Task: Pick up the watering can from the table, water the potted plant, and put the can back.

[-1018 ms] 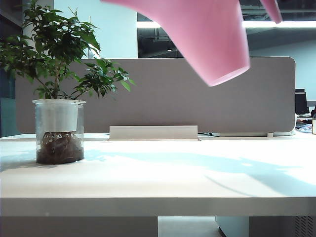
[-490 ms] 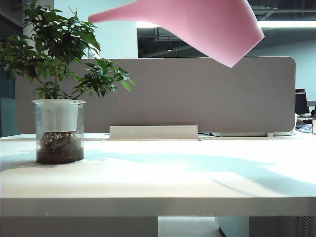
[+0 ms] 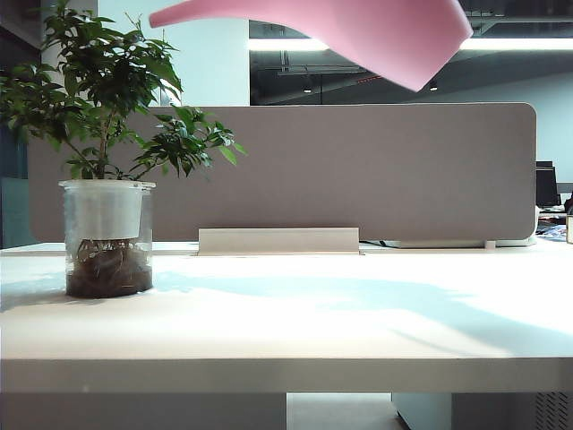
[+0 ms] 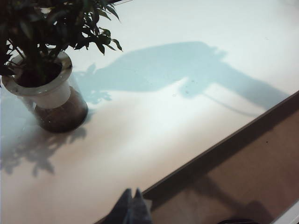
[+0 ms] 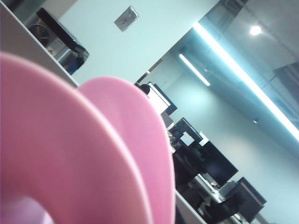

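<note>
At far left on the table (image 3: 295, 331) stands the plant (image 3: 106, 134); the can (image 3: 376, 31), high above, has tipped further, spout now over the leaves, so pouring looks imminent. Left gripper (image 4: 131, 207) hangs pressed together near the table edge. Right gripper's fingers are hidden, but it holds the can.

A grey divider (image 3: 358, 170) with rounded corners is standing across the back, a pale strip (image 3: 277, 240) sitting at its foot. Behind it a white wall (image 3: 210, 63) is rising on the left, and a dark ceiling is running off to the right — a long light strip (image 3: 501, 44) glowing under it. In the right wrist view, desks with dark monitors (image 5: 219, 168) are lining a pale wall, and a small plate (image 5: 126, 17) is hanging high on another.
</note>
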`<move>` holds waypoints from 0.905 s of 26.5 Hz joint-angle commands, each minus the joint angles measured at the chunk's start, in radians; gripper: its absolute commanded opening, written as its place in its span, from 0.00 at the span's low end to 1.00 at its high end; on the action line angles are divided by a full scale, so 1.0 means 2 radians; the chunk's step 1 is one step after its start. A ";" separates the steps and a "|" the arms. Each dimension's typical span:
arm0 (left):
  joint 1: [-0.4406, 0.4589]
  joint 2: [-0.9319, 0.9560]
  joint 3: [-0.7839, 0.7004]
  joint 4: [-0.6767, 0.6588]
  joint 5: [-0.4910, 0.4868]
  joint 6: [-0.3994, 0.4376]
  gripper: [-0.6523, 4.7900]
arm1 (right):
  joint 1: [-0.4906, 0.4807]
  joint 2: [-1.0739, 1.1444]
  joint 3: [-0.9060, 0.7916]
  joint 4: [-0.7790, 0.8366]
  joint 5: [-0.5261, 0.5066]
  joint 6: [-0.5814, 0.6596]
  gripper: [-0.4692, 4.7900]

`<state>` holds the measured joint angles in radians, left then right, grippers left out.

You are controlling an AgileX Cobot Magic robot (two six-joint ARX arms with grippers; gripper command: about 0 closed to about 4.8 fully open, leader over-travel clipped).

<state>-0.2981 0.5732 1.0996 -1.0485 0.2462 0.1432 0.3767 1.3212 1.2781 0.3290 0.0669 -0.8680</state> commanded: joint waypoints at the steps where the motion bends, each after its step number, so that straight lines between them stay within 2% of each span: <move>1: 0.000 0.000 0.001 0.005 0.001 0.003 0.11 | 0.000 0.012 0.031 0.014 0.001 -0.016 0.08; 4: 0.000 0.000 0.001 0.005 0.001 0.003 0.11 | 0.006 0.027 0.054 0.004 -0.004 -0.030 0.08; 15: 0.000 -0.001 0.001 0.005 0.002 0.003 0.11 | 0.049 0.062 0.080 -0.002 0.001 -0.147 0.08; 24: 0.000 -0.001 0.001 0.005 0.001 0.003 0.11 | 0.055 0.069 0.080 0.010 0.001 -0.160 0.08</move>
<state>-0.2981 0.5732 1.0996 -1.0485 0.2462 0.1432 0.4847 1.4700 1.4204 0.2676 0.0681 -1.1866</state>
